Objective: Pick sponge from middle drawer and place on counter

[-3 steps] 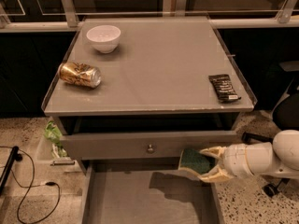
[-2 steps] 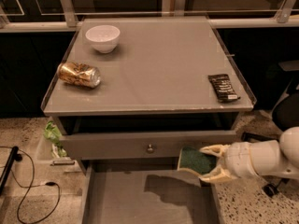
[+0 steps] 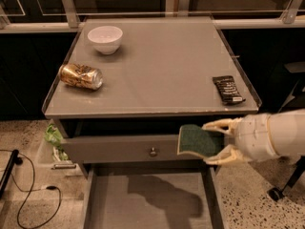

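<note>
A: Gripper position?

B: The gripper (image 3: 209, 143) comes in from the right side, just below the counter's (image 3: 167, 70) front edge and near its front right corner. Its two pale fingers are clamped on the sponge (image 3: 195, 140), one above and one below.

A: So the sponge is off the drawer floor?

B: Yes. It is held in the air, dark green face toward the camera with a thin pale edge along its left side. It hangs in front of the right end of the drawer front (image 3: 114, 149), a little right of the knob (image 3: 153, 151) and not touching the counter.

A: Middle drawer?

B: The middle drawer (image 3: 143, 204) is pulled out under the front edge, grey floor showing. A shadow (image 3: 162, 194) lies across the floor below the sponge.

A: Counter contents?

B: Three items, well apart:
- white bowl (image 3: 105, 38), upright, near the back left corner
- gold can (image 3: 81, 76), on its side, near the left edge
- black wrapped bar (image 3: 228, 89), flat, by the right edge toward the front right corner
</note>
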### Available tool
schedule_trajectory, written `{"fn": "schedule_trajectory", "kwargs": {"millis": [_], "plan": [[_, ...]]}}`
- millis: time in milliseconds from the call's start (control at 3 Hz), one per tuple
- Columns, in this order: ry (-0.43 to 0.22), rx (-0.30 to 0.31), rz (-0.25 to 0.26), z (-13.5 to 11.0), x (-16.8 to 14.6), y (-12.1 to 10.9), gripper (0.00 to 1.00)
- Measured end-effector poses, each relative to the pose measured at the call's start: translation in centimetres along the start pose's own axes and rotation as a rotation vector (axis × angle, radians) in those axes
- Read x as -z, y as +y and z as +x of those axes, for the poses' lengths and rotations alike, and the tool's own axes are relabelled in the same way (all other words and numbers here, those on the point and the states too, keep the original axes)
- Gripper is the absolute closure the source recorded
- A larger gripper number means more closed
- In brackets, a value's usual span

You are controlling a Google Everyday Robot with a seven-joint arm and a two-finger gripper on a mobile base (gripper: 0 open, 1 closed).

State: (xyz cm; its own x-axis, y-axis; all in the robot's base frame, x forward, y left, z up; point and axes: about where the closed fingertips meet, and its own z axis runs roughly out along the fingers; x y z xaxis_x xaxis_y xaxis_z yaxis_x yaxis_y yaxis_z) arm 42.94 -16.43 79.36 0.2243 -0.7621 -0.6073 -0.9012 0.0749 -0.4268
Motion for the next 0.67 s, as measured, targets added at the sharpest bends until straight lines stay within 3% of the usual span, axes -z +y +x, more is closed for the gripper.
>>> {"fn": "schedule_trajectory", "kwargs": {"millis": [333,667], "plan": [[0.004,0.087,0.002,-5.9,2.2,-3.4,1.0],[-0.05,0.125,0.008,-10.8,3.4,-8.6,1.0]]}}
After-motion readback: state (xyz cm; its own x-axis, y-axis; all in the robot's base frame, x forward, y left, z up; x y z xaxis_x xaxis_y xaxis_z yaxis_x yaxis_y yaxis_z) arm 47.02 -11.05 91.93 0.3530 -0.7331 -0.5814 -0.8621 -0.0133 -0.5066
